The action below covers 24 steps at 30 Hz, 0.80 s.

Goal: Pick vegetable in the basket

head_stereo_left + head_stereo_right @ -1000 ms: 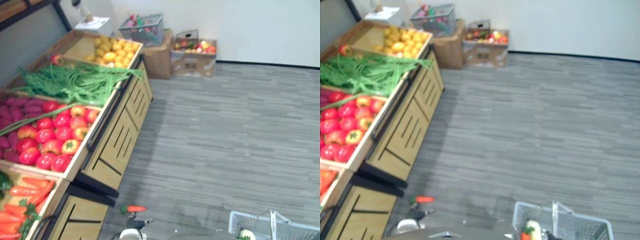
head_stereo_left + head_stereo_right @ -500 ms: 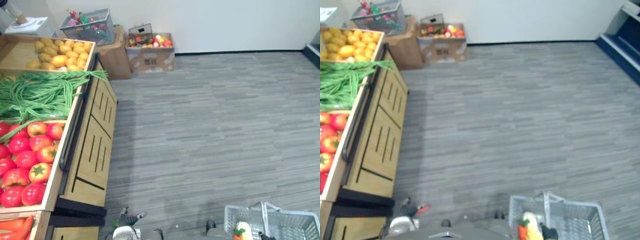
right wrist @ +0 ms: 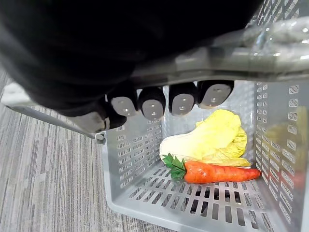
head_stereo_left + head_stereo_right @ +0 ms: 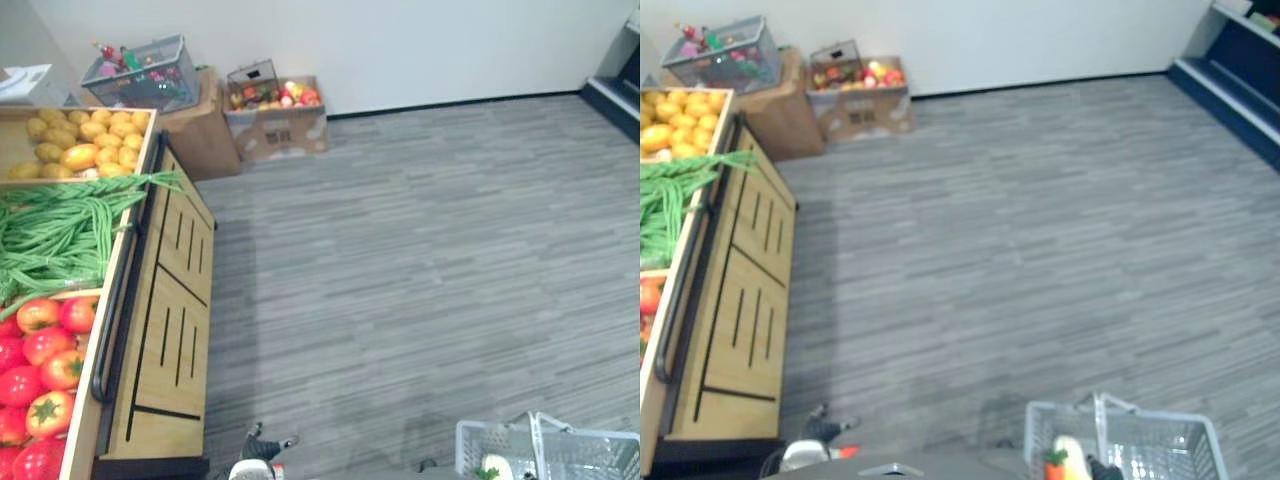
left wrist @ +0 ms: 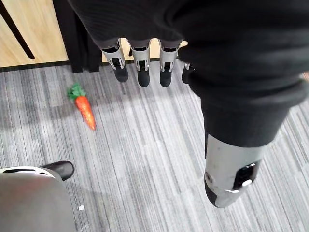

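The print on the side of the cardboard box [image 4: 276, 128] at 11 o'clock is too small for me to read, and I can make out no other writing. My right hand [image 3: 159, 102] is clenched round the basket handle [image 3: 251, 53], carrying the grey plastic basket [image 3: 140, 164] low at 5 o'clock. Inside it, directly below my curled fingers and not touching them, a carrot [image 3: 217, 172] with a green top lies on the slotted bottom, and a pale yellow cabbage [image 3: 212, 137] rests against it on the side nearer the handle. My left hand [image 5: 143, 67] hangs released, fingers straight and pointing down, grasping nothing. A fallen carrot [image 5: 85, 108] lies on the grey striped floor [image 4: 420, 260] beyond those fingertips, clearly apart from them, at about 7 o'clock near the foot of the wooden display stand [image 4: 175, 300]. That stand runs along my 9 o'clock side, its front edge carrying a dark rail, with tomatoes [image 4: 40, 350] nearest, green beans [image 4: 60, 225] next and yellow produce [image 4: 85, 140] farthest. Past its far end a wire basket [image 4: 140, 75] sits on a brown box beside the cardboard box of mixed produce, both against the white wall. From 12 to 4 o'clock the floor is open, bounded by the wall's dark skirting and, at 2 o'clock, a blue shelf base [image 4: 1230, 80].
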### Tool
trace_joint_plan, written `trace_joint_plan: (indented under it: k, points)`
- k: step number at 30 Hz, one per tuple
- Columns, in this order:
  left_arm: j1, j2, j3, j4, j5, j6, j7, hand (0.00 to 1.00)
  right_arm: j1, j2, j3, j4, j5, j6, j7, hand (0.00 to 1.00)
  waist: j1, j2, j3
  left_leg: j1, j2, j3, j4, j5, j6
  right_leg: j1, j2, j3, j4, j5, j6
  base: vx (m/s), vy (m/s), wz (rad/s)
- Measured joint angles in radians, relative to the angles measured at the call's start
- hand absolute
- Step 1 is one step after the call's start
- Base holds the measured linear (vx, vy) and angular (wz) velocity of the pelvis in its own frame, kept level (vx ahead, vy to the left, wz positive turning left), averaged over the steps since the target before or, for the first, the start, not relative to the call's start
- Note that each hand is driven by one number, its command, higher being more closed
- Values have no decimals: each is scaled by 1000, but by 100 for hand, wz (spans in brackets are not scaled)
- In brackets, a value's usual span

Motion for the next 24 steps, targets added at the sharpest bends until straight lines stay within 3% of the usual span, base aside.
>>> trace_joint_plan:
  k: [3, 4, 5, 6, 7, 8, 10, 11, 14, 18, 24]
  points:
    - [0, 9, -28, -2, -1, 1, 0, 0, -10, 9, -19, -3, 0, 0, 0, 100, -1, 8, 15, 29, 17, -14, 41, 1, 1, -106, 2, 1, 303, -3, -1, 28, -2, 13]
    - [0, 15, -40, -1, -1, 2, -1, 0, -5, 25, -26, -3, 0, 0, 0, 100, -6, 3, 24, 57, 17, -41, 52, 1, 1, -154, 0, 8, 433, -40, -7, 62, -41, 33]
    - [7, 27, -40, -2, -1, 2, 0, 0, -1, 45, -26, -8, 1, 0, 1, 100, -6, -3, 22, 66, 23, -51, 52, 0, 0, -159, 19, 10, 395, -94, -35, 47, -55, 36]
    - [14, 32, -40, -1, -1, 2, 0, 0, -2, 55, -24, -10, 1, 0, 1, 100, -6, -9, 23, 67, 22, -51, 52, 0, 0, -164, 25, 2, 355, -93, -37, 37, -74, 41]
    - [18, 41, -40, -3, -3, 1, -1, 0, -3, 71, -16, -10, 1, 0, 1, 100, -5, -35, 22, 59, 5, -54, 47, -1, -2, -178, 27, -5, 247, -36, -29, 42, -103, 38]
    - [17, 46, -29, -7, -4, 3, 0, 0, -6, 72, -15, -2, 1, 3, -3, 100, -3, -45, 20, 56, -5, -66, 45, -5, -8, -173, 20, -17, 206, -40, -33, 78, -102, 27]
    - [22, 38, -24, -7, -6, 2, 0, 0, -16, 53, -4, -3, 0, 3, 0, 100, 2, -21, 15, 28, 6, -91, 45, -5, -8, -156, 29, -32, 138, -40, -32, 95, -111, 12]
    - [33, 18, -13, -5, -10, 2, 1, 0, -15, 42, -1, -3, -1, 4, 0, 100, 2, 4, 12, 22, 22, -108, 29, -5, -8, -134, 42, -61, 77, -31, -26, 73, -105, 24]
    - [45, -4, 28, -1, -56, 2, 2, 0, -7, 35, -9, 11, 0, 8, 0, 100, 4, 29, 3, 25, 54, -107, 11, -2, -13, -97, 79, -82, 7, -1, -40, 29, -95, 15]
    - [59, -6, 54, 0, -125, 1, -1, 0, -8, 40, -8, 36, 1, 7, 0, 100, 3, 22, -1, 25, 73, -106, 4, 15, -36, -41, 112, -88, -113, 68, -60, -39, -59, -5]
    - [61, -4, 53, 1, -125, -1, -1, 0, 7, 39, -8, 38, 1, 7, 0, 100, 3, 18, -2, 26, 67, -108, -5, 15, -36, -1, 115, -96, -195, 129, -61, -73, 9, 5]
